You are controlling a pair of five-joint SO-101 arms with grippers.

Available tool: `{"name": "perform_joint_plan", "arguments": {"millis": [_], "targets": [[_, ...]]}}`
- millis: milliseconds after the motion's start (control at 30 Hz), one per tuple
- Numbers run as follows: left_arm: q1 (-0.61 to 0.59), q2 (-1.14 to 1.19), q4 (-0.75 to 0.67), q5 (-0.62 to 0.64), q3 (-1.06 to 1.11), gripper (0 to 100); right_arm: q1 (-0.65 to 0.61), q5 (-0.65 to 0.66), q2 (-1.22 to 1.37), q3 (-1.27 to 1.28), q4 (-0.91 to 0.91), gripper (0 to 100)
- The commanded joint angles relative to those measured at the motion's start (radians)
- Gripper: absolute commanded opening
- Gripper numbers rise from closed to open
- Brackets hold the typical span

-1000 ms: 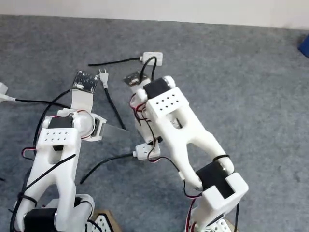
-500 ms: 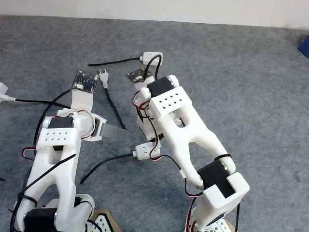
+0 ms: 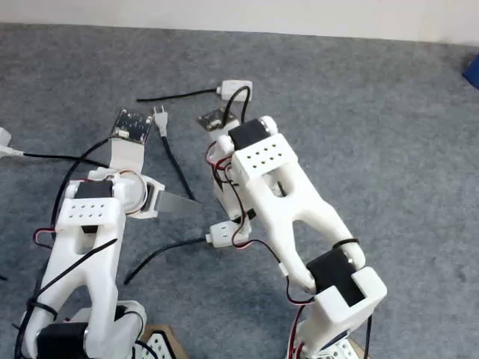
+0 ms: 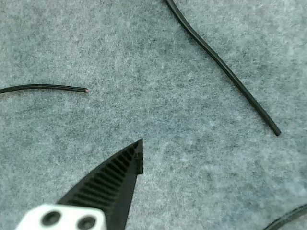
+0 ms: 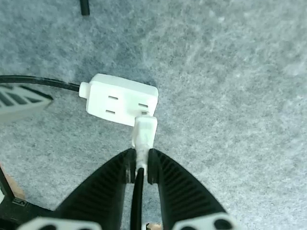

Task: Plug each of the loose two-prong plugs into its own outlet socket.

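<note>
In the right wrist view my right gripper (image 5: 140,160) is shut on a white two-prong plug (image 5: 144,132) and its black cord. The plug's front end meets the side of a white outlet socket (image 5: 115,98) lying on the grey carpet. In the high view that outlet (image 3: 223,233) lies between the two arms, partly under the right arm. My left gripper (image 3: 178,202) hovers just left of it, open and holding nothing, and one black finger (image 4: 117,175) shows above bare carpet. A white loose plug (image 3: 159,117) lies farther back.
A second white outlet (image 3: 238,90) with a black cord lies at the back. Another white outlet (image 3: 4,142) sits at the left edge. Black cords (image 4: 225,72) cross the carpet near the left gripper. A blue object (image 3: 472,71) is at the right edge.
The right arm's wrist has shifted a little to the right and toward the back. The left arm has kept still.
</note>
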Motion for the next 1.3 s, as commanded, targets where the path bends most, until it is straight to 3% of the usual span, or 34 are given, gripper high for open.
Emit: {"name": "perform_joint_plan", "arguments": {"millis": [0, 1267], "targets": [[-0.005, -0.015, -0.014, 0.012, -0.002, 62, 0.013, -0.009, -0.021, -0.004, 0.002, 0.7], [-0.007, -0.021, -0.011, 0.012, -0.002, 62, -0.030, -0.028, 0.085, -0.004, -0.030, 0.7]]}}
